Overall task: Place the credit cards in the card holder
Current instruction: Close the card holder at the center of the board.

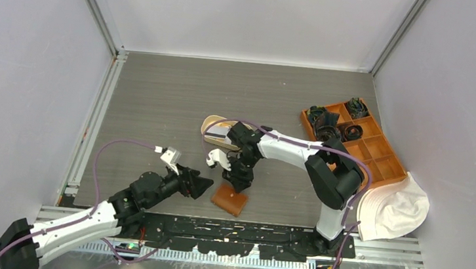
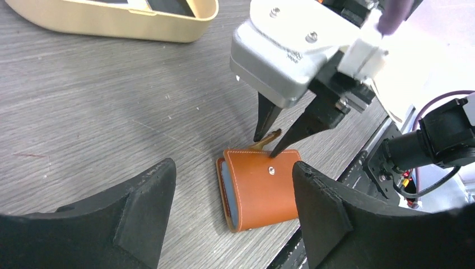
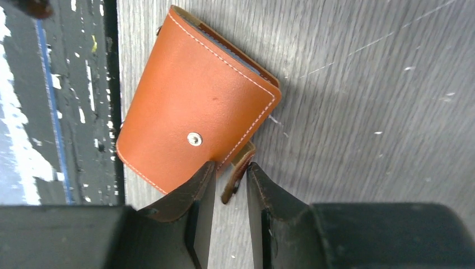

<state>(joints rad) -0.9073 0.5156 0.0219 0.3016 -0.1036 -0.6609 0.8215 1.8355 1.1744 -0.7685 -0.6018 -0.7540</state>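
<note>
Card holder (image 1: 229, 201) closed, at the counter (image 1: 159, 100) near edge | right claw (image 3: 229, 168) slightly open around its strap tab (image 3: 238, 175) | left claw (image 1: 203, 185) wide, empty (just beside) | you: peel tab up slowly, brace body with left

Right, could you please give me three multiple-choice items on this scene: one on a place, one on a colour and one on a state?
1. Where does the card holder lie?
A) at the far edge of the table
B) on the table, at its near edge, under the right gripper
C) lifted into the air

2. What colour is the card whose edge shows inside it?
A) grey-blue
B) orange
C) white

3. How does the left gripper stand?
A) shut on a card
B) open, holding nothing
C) shut on the holder

Answers:
1 B: it rests flat at the near edge, with the fingertips at its strap.
2 A: a grey-blue edge shows at the folded side.
3 B: its fingers stand wide apart.
</note>
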